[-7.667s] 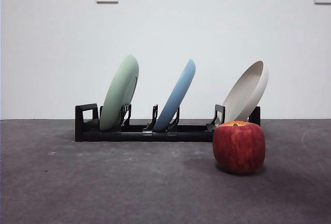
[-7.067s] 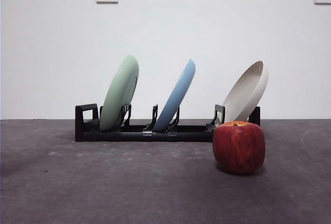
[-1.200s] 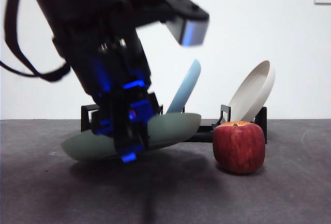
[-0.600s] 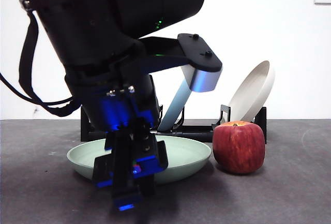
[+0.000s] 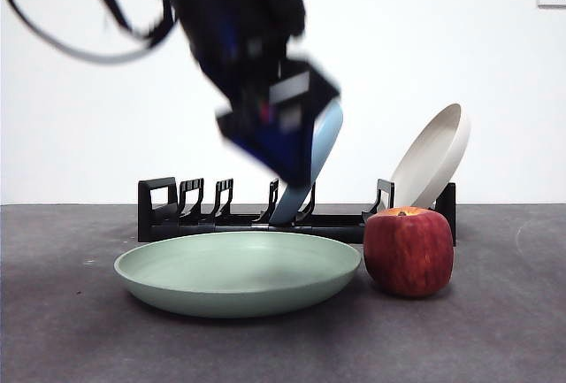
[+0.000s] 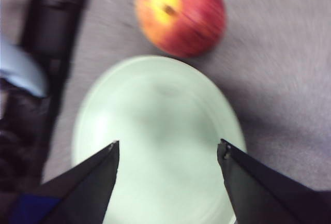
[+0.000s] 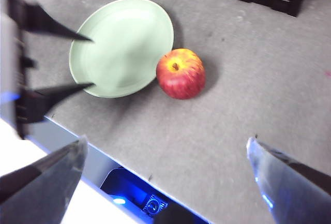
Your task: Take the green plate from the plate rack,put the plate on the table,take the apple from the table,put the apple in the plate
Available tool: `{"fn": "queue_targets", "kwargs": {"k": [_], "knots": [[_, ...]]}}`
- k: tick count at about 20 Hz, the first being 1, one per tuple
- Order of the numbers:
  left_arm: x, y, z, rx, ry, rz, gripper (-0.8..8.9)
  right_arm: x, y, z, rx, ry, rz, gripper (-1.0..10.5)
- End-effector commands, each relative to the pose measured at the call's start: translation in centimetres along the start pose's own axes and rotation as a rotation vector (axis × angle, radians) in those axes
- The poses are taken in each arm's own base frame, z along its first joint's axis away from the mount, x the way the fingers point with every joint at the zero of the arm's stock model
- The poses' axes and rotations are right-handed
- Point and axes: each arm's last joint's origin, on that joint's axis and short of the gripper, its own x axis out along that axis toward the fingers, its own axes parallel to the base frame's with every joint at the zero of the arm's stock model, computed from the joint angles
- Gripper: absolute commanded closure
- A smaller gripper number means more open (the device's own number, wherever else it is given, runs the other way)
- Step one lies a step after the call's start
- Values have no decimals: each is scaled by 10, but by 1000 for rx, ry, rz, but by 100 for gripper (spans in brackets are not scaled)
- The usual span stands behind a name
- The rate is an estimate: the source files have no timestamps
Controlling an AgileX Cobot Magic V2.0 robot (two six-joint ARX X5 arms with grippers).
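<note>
- The green plate [image 5: 237, 272] lay flat on the table [image 5: 495, 339], low and centre in the front view, just in front of the plate rack [image 5: 230, 217]; the first two steps looked done.
- The apple [image 5: 409, 251] stood on the table at lower right of the front view, close against the plate's right rim; contact could not be confirmed. It had not been picked up, so both apple steps remained.
- The left gripper [image 6: 168, 154] hung above the plate with its jaws spread wide and empty. In the front view it was the blurred dark mass at upper centre.
- The right gripper [image 7: 165, 164] was high above the table, jaws wide apart and empty, with the apple [image 7: 180, 73] and plate [image 7: 121, 46] well below it.
- A light blue plate [image 5: 311, 166] and a beige-white plate [image 5: 431, 155] leaned in the rack.
</note>
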Motion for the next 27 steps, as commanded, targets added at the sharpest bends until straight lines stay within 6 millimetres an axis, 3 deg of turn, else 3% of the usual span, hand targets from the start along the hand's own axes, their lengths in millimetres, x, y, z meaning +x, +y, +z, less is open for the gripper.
{"fn": "queue_targets", "kwargs": {"k": [1, 7, 12, 19, 27], "knots": [[-24, 14, 6, -101, -4, -1, 491, 11, -2, 11, -6, -8, 25, 288], [-108, 56, 5, -299, -76, 8, 499, 76, 4, 43, -130, 70, 60, 289], [-153, 70, -16, -388, -149, -31, 499, 132, 7, 53, -201, 157, 38, 288], [-169, 72, -31, -431, -152, -32, 499, 190, 2, 50, -216, 261, 2, 288], [-169, 72, -31, -430, -150, -32, 499, 230, -7, 37, -210, 375, -21, 289]]}}
